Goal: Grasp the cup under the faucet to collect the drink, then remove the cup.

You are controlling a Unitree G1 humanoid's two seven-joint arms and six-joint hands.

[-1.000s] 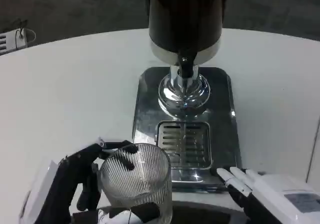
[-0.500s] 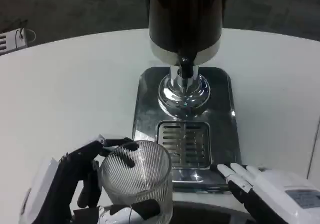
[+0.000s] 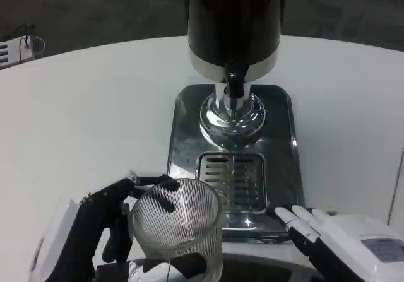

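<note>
Item, nearest: the left hand (image 3: 95, 231), white-backed with dark fingers, is wrapped around the ribbed clear cup (image 3: 177, 228); one finger is hooked over the far rim and another lies across the near wall, so the cup is held. Since a second ago, cup and hand together are seen shifted slightly to the right, toward the drip grate (image 3: 232, 180); the cup's right edge is now overlapping the grate's near left corner. Nothing can be seen inside the cup. Item, near right: the right hand (image 3: 341, 241) is held flat with fingers loosely spread, nothing held, its fingertips in the air, overlapping the near edge of the steel tray (image 3: 281, 149) in view; over the last half second it is unchanged. Item, farther: the faucet (image 3: 235, 86), a dark spout under the black dispenser (image 3: 233, 17), is set above the chrome base, beyond the grate. Assessment: the approach is judged under way, the cup not yet beneath the faucet. The tray is carried on the white counter (image 3: 88, 105).
</note>
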